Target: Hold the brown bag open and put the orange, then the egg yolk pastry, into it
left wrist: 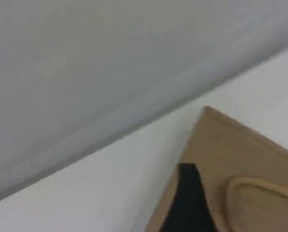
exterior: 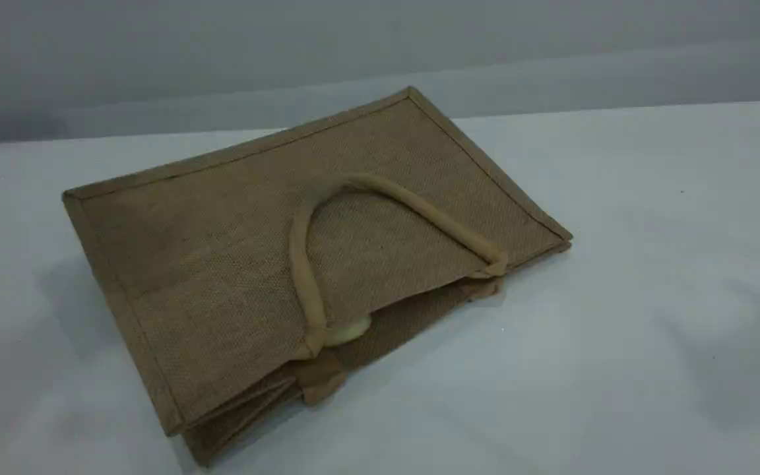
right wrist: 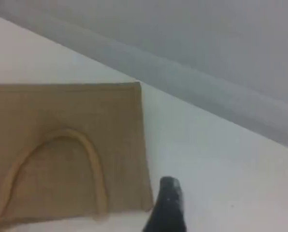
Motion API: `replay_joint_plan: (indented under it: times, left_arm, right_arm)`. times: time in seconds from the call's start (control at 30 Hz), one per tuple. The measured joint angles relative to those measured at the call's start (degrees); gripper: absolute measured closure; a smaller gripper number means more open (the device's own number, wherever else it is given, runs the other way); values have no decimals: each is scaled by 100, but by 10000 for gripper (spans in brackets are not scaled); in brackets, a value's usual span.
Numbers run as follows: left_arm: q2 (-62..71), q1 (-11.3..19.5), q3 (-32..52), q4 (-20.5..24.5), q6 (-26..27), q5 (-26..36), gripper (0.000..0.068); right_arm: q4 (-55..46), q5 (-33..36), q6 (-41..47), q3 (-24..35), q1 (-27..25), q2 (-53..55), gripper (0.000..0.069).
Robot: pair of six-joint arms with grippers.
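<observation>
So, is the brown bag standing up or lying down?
Lying flat: the brown bag rests broadside on the table, handle flopped over it.

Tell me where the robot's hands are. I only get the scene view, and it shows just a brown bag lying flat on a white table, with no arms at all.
Observer: The left hand is high above the table. Its own camera shows one dark fingertip in front of the bag's hemmed edge.
Operator: And the other one?
Observer: The right hand is off to the side. Its fingertip shows over bare table, just past a bag corner.
Operator: Is either one carrying food?
Observer: No food shows at either fingertip, and the right hand is open.
</observation>
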Motion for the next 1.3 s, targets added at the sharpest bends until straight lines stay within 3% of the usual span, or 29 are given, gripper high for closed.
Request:
replay_joint_plan:
  times: [0.13, 0.23, 0.7, 1.03, 1.3]
  left_arm:
    - [-484, 0, 46, 468, -620, 6, 199]
    - [-903, -5, 309, 698, -712, 1, 199]
    - [-3840, -5, 3514, 673, -810, -12, 199]
    - [-5683, -5, 4991, 673, -805, -12, 199]
    - [-6796, -5, 5670, 666, -799, -12, 199]
  right_arm:
    - [58, 333, 70, 0, 0, -683, 139]
    - [85, 496, 203, -3, 0, -1208, 139]
    - [41, 1607, 427, -6, 312, -3454, 139]
    - [8, 1568, 776, 52, 425, -4145, 139]
    - [-48, 1563, 811, 1021, 595, -4979, 139]
